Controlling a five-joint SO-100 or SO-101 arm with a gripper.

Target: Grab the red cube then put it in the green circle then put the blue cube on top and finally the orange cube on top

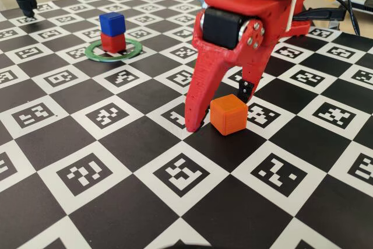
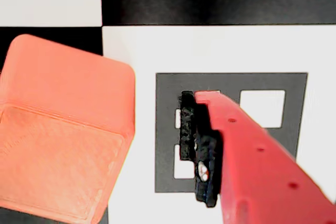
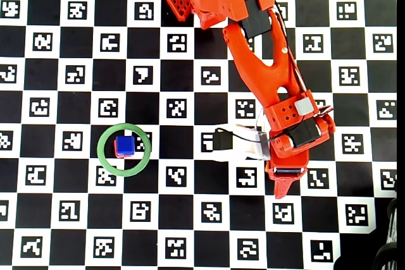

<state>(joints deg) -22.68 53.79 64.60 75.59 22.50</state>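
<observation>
The orange cube (image 1: 229, 115) is straddled by the gripper (image 1: 220, 108), whose jaws are spread wide, a gap being left on each side. The blue cube (image 1: 112, 23) is stacked on the red cube (image 1: 113, 41) inside the green circle (image 1: 92, 52), well apart across open checkerboard (image 1: 116, 144).

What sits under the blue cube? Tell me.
The red cube sits directly under the blue cube, inside the green circle. From overhead, blue covers nearly all of it.
</observation>
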